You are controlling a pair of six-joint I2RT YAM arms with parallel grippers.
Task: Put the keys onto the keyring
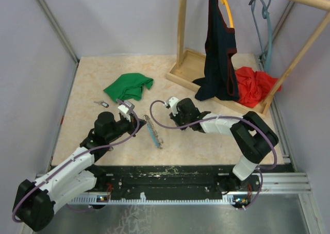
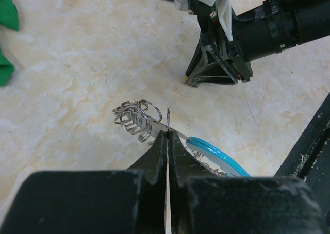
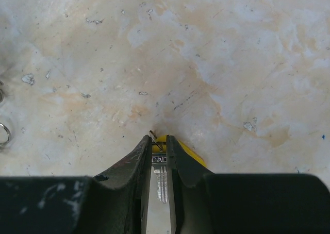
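**Both grippers loaded: ring pinched left, yellow key clamped right**

The left gripper (image 2: 167, 137) is fully closed on one upright ring of the keyring (image 1: 153, 132). The chain lies mid-table, its long axis running from the left fingertips toward the near edge and slanting slightly right; the light blue band sits on the nearer stretch.

The right gripper (image 3: 160, 141) points down at the table (image 1: 87, 84), its jaws narrowly parted and clamping the yellow-headed key (image 3: 161, 162). The blade lies along the fingers with the head at their tips. Its stamped lettering begins "DA", but the letter after that can't be read for certain.

A loose key (image 1: 101, 103) lies beside the green cloth (image 1: 129, 85). Bare tabletop separates the two grippers. The wooden rack (image 1: 181, 38) fills the far right corner.
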